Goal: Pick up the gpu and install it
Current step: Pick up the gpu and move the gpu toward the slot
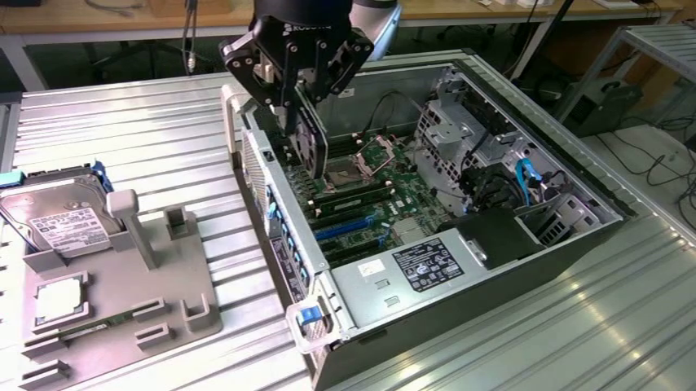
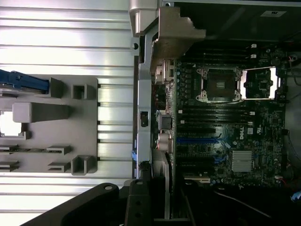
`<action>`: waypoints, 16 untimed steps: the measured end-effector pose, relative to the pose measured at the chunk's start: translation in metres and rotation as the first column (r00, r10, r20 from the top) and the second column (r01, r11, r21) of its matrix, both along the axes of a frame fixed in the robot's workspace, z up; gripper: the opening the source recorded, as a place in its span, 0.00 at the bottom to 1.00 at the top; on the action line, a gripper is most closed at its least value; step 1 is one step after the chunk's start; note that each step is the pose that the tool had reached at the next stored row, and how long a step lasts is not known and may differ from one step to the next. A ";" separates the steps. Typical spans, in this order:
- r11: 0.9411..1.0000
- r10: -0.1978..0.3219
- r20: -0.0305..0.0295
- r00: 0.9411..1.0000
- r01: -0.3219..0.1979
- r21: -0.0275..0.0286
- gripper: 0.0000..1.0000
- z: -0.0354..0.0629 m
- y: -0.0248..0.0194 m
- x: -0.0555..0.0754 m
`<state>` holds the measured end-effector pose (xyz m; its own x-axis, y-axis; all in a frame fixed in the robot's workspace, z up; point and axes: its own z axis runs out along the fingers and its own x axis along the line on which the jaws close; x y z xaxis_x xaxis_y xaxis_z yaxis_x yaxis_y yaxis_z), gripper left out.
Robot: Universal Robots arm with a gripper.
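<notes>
Hanging over the open computer case (image 1: pixel 490 293), the gpu (image 1: pixel 313 147) is clamped between the fingers of the gripper (image 1: pixel 299 104), which are closed on the card's upper edge. The card is held upright, and a dark face is shown to the exterior view. Its lower edge is seen well above the motherboard (image 1: pixel 381 208), close to the case's rear wall with the ports. That edge touches no slot.

The open CPU socket (image 2: pixel 218 84) is seen on the board just beside the card, and a blue expansion slot (image 1: pixel 348 224) lies nearer the camera in the exterior view. In the wrist view the card is seen edge-on, as a thin strip running from the gripper along the rear wall of the case.

On the ribbed metal table (image 1: pixel 130 138), to the exterior view's left of the case, a grey holder (image 1: pixel 120 326) is laid. A hard drive (image 1: pixel 60 220) is propped at its far end, and a small square CPU chip (image 1: pixel 60 297) is seated in a recess nearer the camera. The holder is well apart from the gripper.
</notes>
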<state>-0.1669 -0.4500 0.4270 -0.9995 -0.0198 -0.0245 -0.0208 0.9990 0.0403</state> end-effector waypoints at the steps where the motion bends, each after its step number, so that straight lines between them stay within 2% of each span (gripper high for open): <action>1: 1.000 0.000 0.000 1.000 0.000 0.000 0.28 0.0001 0.0000 0.001; 16: 1.000 0.000 0.001 1.000 0.000 0.000 0.28 -0.0006 0.0000 0.019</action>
<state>-0.1483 -0.4499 0.4264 -0.9995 -0.0198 -0.0258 -0.0209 0.9990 0.0402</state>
